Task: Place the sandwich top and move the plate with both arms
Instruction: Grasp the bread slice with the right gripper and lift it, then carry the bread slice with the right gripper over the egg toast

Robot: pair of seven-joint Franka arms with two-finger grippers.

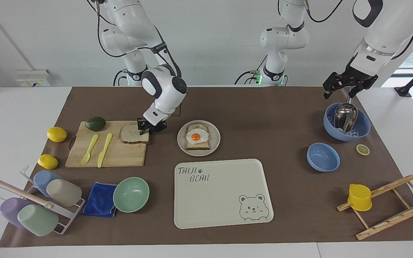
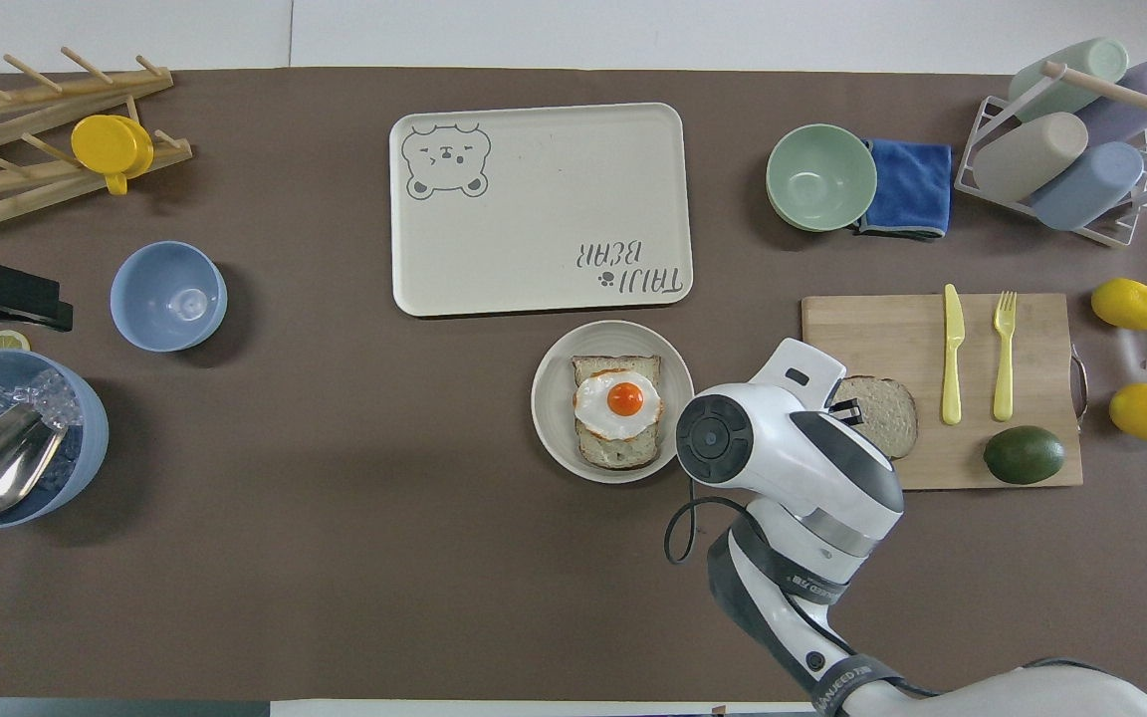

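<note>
Broadly, the biggest piece near the work is the cream bear-print tray, bare, lying farther from the robots than the plate. Next in size, the wooden cutting board sits toward the right arm's end of the table, with an avocado, a yellow knife and a yellow fork on it. The plate lies beside the board and carries the slice with the fried egg. The sandwich top lies flat on the board's corner nearest the plate. The right gripper is down at that slice's plate-side edge, its fingers drawn in on the crust; the bread looks not yet raised. The left gripper waits with fingers apart over the blue bowl holding ice and a scoop.

To do the pickup well, I would pinch only as firmly as soft bread allows, lift straight up so the slice clears the board, carry it level, and lower it squarely over the egg
</note>
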